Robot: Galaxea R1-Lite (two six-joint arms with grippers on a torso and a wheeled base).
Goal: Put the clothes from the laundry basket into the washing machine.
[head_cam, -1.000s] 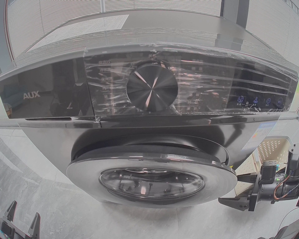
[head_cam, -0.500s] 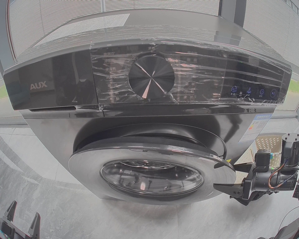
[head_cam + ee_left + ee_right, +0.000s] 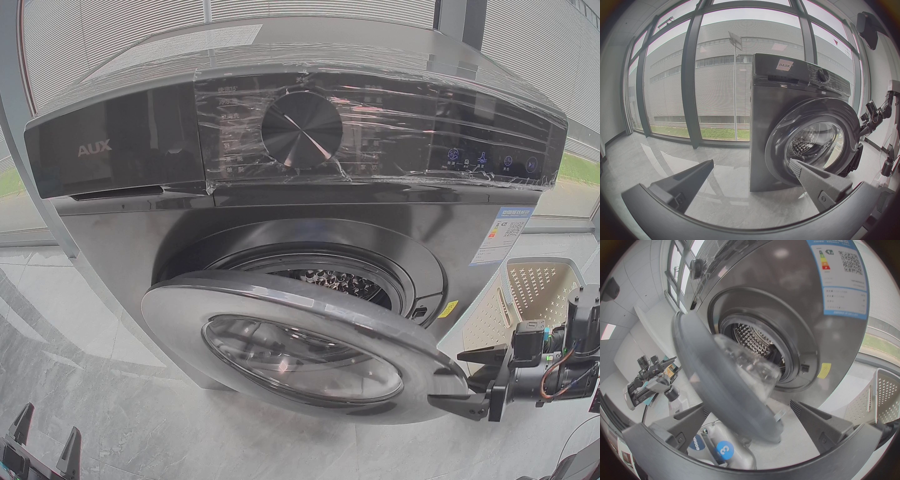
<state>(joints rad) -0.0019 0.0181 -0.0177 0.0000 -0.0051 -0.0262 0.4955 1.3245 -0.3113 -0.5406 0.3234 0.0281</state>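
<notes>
Right gripper (image 3: 470, 380) spread, straddling door (image 3: 300, 350) rim, laundry basket (image 3: 542, 291) just behind. Left gripper (image 3: 47, 434) spread over glossy grey floor (image 3: 94, 375), windows (image 3: 718, 78) beyond.

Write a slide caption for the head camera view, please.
The right gripper, open, straddles the rim of the ajar door on the washing machine; drum exposed, laundry basket alongside.
</notes>
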